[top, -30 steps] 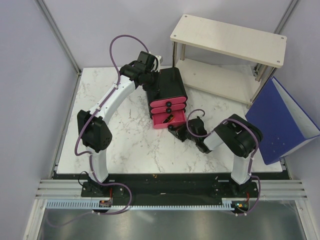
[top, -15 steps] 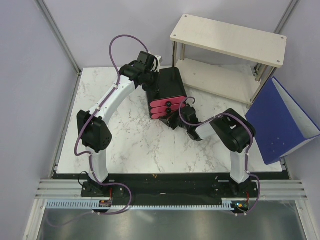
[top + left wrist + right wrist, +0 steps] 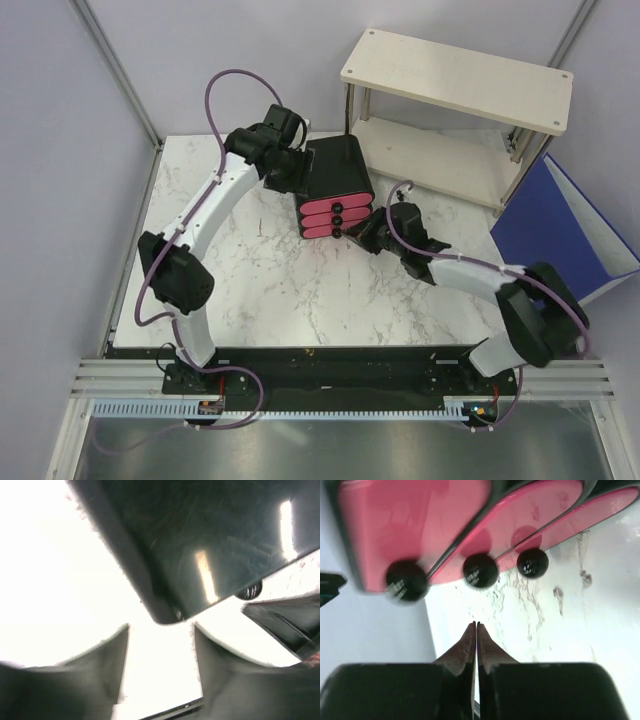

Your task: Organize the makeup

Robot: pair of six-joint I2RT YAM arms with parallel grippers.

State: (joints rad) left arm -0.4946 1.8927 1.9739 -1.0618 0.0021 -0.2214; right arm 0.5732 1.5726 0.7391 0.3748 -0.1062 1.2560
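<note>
None of the makeup shows in any view. The black box point(image 3: 338, 172) stands at the back middle of the table with its three pink drawers point(image 3: 330, 218) pushed in. My left gripper point(image 3: 290, 172) is at the box's back left side. In the left wrist view it point(image 3: 160, 647) is open with nothing between its fingers, and the box's glossy corner point(image 3: 200, 545) is just beyond them. My right gripper point(image 3: 353, 235) is shut and empty, just in front of the drawer fronts. In the right wrist view its tips point(image 3: 476, 626) sit a little below the black knobs point(image 3: 480, 570).
A white two-level shelf point(image 3: 460, 80) stands at the back right. A blue binder point(image 3: 560, 240) leans at the table's right edge. The marble table point(image 3: 250, 290) stretches in front of the box, between both arms.
The bottom pink drawer, open a second ago, is now pushed in. My right arm has lifted up in front of the box. My left gripper has opened and shifted slightly left.
</note>
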